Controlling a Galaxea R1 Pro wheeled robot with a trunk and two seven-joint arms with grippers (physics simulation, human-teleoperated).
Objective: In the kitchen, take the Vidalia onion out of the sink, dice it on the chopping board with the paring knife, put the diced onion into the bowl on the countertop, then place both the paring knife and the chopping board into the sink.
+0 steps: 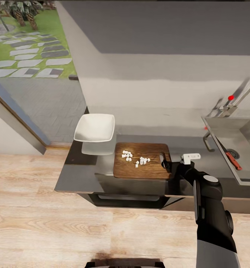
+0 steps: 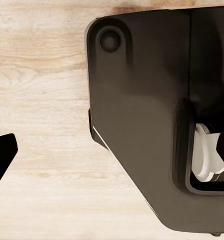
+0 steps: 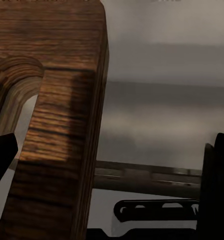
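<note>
The right gripper (image 1: 165, 162) sits at the handle end of the chopping board (image 1: 140, 162), the end that points toward the sink (image 1: 229, 130). In the right wrist view one dark finger (image 3: 2, 157) pokes into the board's handle slot and the other finger (image 3: 219, 185) stands past the board's end, so the jaws are apart with the end of the board (image 3: 62, 125) between them; whether they squeeze it cannot be told. The board's long side runs along the countertop (image 1: 76, 178), from the bowl (image 1: 95, 127) toward the sink. Small white onion pieces (image 1: 134, 157) lie in the middle of the board, so the bowl looks empty and the dicing looks done. The paring knife (image 1: 229, 154) already lies in the sink. The right arm is the nearer one to the board. The left wrist view looks down on the robot's dark body (image 2: 152, 120) and the pale wooden floor (image 2: 42, 100), with a finger tip (image 2: 1, 155) at each side edge, so the left claw is open
</note>
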